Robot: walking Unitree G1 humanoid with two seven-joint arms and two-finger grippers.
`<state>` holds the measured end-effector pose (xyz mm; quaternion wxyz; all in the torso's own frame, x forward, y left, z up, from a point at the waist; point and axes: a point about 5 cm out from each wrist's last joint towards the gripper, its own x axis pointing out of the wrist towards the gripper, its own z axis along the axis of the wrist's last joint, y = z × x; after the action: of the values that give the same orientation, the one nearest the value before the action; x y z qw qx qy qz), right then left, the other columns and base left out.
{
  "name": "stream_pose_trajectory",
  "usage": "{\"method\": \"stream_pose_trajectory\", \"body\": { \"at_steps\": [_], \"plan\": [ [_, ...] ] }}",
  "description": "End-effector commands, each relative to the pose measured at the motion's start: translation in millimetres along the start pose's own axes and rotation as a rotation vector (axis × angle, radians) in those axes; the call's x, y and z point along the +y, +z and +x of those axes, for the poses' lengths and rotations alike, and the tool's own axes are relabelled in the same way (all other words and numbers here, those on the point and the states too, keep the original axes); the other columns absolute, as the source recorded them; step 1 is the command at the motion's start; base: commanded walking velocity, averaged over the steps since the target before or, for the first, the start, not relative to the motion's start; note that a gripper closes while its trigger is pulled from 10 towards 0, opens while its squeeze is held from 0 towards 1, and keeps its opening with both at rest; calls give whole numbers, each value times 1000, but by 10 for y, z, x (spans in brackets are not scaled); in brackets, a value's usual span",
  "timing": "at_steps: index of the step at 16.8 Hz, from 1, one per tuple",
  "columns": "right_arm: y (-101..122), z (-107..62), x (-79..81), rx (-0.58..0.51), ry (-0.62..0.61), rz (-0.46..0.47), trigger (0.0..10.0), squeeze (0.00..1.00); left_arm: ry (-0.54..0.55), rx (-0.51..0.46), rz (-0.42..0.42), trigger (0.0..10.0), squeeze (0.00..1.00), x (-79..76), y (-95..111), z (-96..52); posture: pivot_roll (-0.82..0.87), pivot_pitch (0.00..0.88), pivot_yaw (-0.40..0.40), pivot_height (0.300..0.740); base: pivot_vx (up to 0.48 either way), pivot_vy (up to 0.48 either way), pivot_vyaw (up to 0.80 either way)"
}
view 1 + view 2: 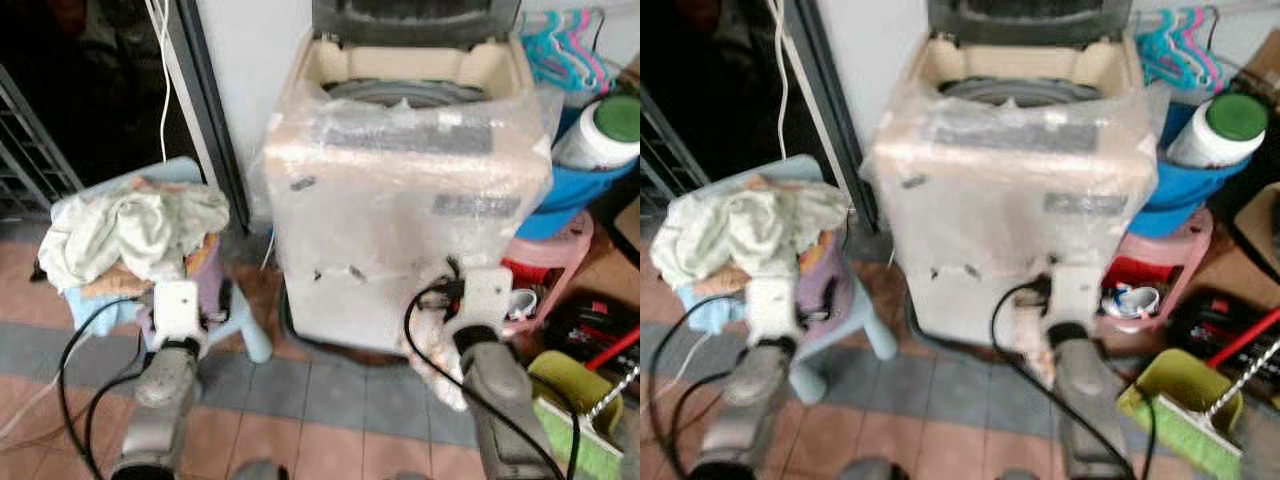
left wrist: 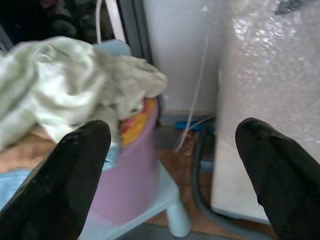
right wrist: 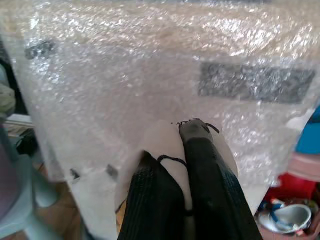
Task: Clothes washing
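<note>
Barely started imo: right gripper (image 3: 182,165) pinches a white cloth (image 3: 165,140) by the open washer (image 1: 400,170), left gripper (image 2: 170,165) wide open, pile (image 1: 130,230) still waiting.

Head eyes look down on washing machine (image 1: 405,190) and stool (image 1: 215,300), wrist cameras close along fingers (image 2: 75,185), sharing machine's wrapped front.

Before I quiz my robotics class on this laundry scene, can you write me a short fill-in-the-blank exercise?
1. The washing machine is wrapped in ____ wrap.
2. The left gripper has its fingers ____.
3. The pile of clothes sits in a ____ tub on a light blue stool.
4. The right gripper is shut on a ____ cloth.

Missing words: bubble; open; purple; white
</note>
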<state>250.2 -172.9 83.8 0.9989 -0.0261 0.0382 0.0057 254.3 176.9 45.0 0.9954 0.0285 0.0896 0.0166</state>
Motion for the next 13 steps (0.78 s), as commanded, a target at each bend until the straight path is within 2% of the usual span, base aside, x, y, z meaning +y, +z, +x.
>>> {"method": "stream_pose_trajectory", "body": {
  "at_steps": [1,2,7,10,13],
  "plan": [
    [-15,-42,-69,14,-21,-6,10000,0,2,3,0,10000,0,-3,15,-5,-95,0,82,740,0,0,0],
    [-22,-52,-69,15,-22,-8,10000,0,3,9,-1,10000,0,6,2,-15,-95,0,82,740,0,0,0],
    [-10,-21,-49,17,-13,-2,10000,0,-12,31,1,10000,0,-31,-71,-91,-82,0,69,740,0,0,-800],
    [8,14,-52,12,-6,-5,10000,0,-2,31,-7,10000,0,-26,-67,-79,-82,0,70,740,336,0,-800],
    [38,46,-56,3,-4,-3,10000,0,-1,25,0,10000,0,-21,-39,-51,-83,0,72,740,285,0,0]
  ]
}}
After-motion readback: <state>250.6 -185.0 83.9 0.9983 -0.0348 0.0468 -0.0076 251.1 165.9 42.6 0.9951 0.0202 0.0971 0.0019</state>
